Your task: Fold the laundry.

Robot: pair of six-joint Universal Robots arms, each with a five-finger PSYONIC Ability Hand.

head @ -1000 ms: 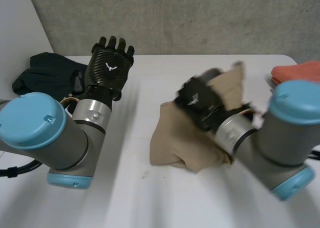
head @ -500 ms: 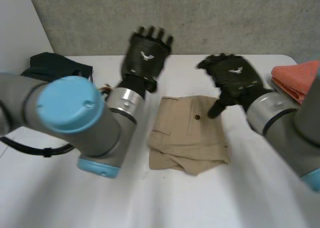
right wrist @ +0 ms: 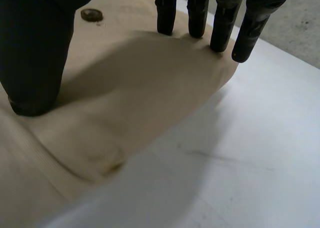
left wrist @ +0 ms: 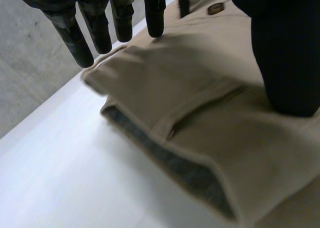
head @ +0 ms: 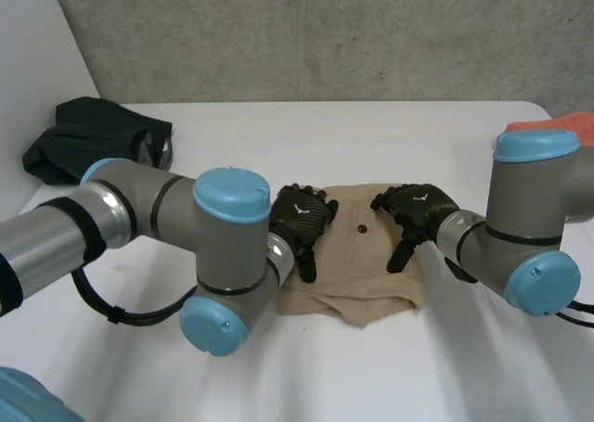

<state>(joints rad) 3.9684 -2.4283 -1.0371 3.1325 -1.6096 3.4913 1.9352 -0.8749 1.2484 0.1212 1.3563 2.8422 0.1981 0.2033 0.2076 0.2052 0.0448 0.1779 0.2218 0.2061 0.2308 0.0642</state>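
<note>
A white table fills most of the scene, its far edge running along the foot of a grey, rough concrete wall. A small dark speck sits on that wall above the table's middle. At the left a plain white panel stands upright, meeting the wall in a slanted line. A dark cloth lies crumpled in a heap at the table's far left corner, just beside the panel, with a paler grey patch on its right side. An orange cloth lies at the far right edge, partly hidden, well apart from the dark one. The right wrist view shows a faint grey streak on the tabletop.
</note>
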